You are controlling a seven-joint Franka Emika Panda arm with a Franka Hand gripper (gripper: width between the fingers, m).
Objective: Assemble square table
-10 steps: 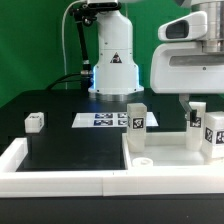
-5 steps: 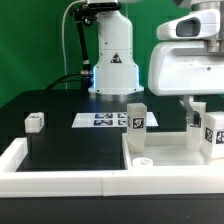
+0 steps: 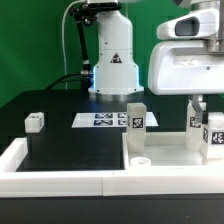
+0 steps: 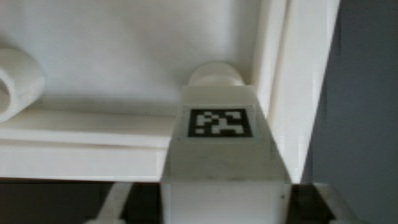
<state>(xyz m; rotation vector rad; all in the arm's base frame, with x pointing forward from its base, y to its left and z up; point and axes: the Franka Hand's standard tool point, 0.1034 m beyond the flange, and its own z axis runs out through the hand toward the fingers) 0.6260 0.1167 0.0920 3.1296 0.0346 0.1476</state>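
Note:
The square tabletop slab [image 3: 170,152] lies at the exterior view's lower right, rim up. My gripper [image 3: 196,108] is shut on a white tagged leg [image 3: 196,122] and holds it upright over the slab's near right corner. In the wrist view this leg [image 4: 222,140] fills the middle between my fingers, its round tip close to the slab's raised rim [image 4: 294,60]. One more leg [image 3: 136,116] stands at the slab's far left edge. Another [image 3: 215,135] stands at its right edge. A third loose leg [image 3: 35,122] lies on the black table at the left.
The marker board [image 3: 103,120] lies flat in front of the robot base [image 3: 112,70]. A long white border rail [image 3: 60,170] runs along the front and left. A small round post [image 3: 143,160] sits at the slab's near left corner.
My gripper has closed on the leg. Nothing else has moved.

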